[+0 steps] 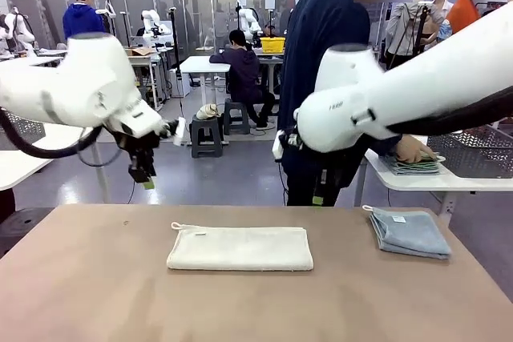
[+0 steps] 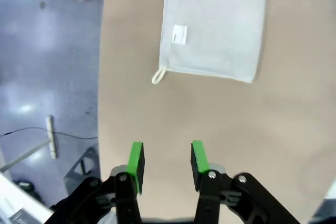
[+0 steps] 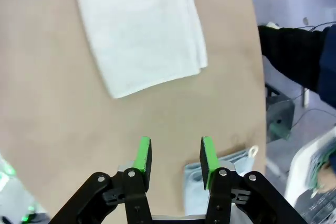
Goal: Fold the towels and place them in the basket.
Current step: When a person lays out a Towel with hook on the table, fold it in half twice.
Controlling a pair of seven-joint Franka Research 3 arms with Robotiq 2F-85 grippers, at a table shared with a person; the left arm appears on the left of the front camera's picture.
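Observation:
The cream-white towel (image 1: 240, 247) lies folded in a long strip at the middle of the brown table (image 1: 96, 278); its label and loop show in the left wrist view (image 2: 215, 22). The pale blue-grey towel (image 1: 410, 231) lies folded at the table's far right. My left gripper (image 1: 147, 174) hangs open and empty above the far left edge, its pads (image 2: 136, 161) apart over bare table. My right gripper (image 1: 319, 191) hangs open and empty in front of the person. In its own view (image 3: 176, 157) it is between the cream towel (image 3: 142, 30) and the blue-grey towel (image 3: 226, 174). A dark grey mesh basket (image 1: 473, 154) stands on the white side table at the right.
A person in dark clothes (image 1: 321, 30) stands at the far edge, one hand on a stack of folded cloths (image 1: 413, 164) on the white side table. Another grey mesh basket (image 1: 28, 127) sits at the far left. Bare table surrounds both towels.

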